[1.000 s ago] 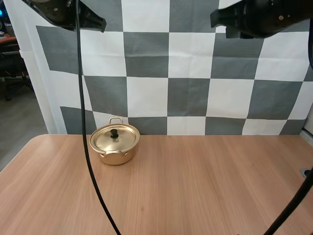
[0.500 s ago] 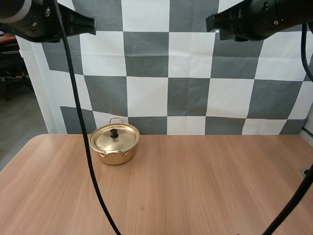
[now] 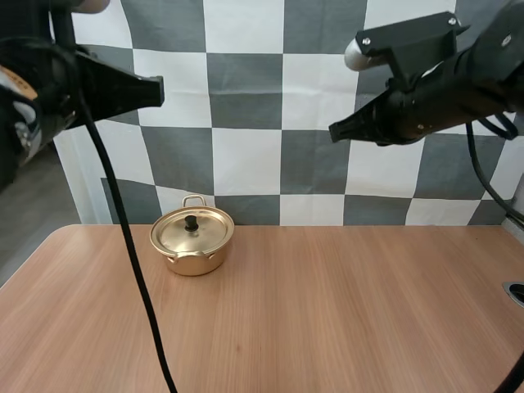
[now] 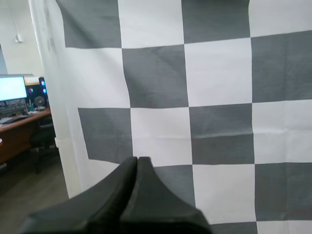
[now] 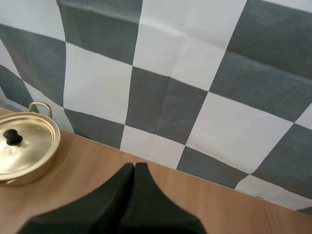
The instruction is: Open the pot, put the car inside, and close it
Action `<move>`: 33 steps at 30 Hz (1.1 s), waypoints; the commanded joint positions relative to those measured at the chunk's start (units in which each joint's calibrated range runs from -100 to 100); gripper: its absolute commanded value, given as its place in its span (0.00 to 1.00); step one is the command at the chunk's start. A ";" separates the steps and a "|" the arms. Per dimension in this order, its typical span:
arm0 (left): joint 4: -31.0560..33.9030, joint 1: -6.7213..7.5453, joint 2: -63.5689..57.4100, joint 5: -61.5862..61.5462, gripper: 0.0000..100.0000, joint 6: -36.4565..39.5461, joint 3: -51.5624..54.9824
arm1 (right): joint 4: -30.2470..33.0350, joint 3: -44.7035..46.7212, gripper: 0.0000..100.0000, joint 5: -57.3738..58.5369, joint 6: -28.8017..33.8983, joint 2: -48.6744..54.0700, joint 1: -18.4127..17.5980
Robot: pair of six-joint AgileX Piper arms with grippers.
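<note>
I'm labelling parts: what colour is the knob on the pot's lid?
Black knob on a gold lid, clearest in the right wrist view.

Left gripper (image 4: 137,159) closed on nothing.
The robot's left gripper had its two black fingers (image 4: 117,187) pressed flat against each other, so that they formed one dark wedge. A thin seam ran down the middle where the inner faces met. The tips came together in a blunt, slightly rounded point, and the wedge widened steadily toward its base near the camera. Nothing was pinched between the fingers, and neither finger touched any object.
</note>
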State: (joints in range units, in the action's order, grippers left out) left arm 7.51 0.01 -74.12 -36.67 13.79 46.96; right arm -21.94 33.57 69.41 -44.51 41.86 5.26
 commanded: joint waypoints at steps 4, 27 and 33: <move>-0.09 0.04 -11.28 25.88 0.00 -0.05 41.12 | 0.01 20.00 0.00 -37.56 1.15 5.16 -3.29; -3.44 0.04 -25.88 6.58 0.00 -0.05 53.04 | 2.13 45.69 0.00 -56.74 1.32 24.33 -9.09; -3.44 0.04 -25.88 6.58 0.00 -0.05 53.04 | 2.13 50.14 0.00 -54.08 1.32 32.50 -8.45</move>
State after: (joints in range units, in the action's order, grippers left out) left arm 4.10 0.01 -100.00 -30.11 13.79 100.00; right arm -19.83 82.25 15.38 -43.18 71.19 -3.46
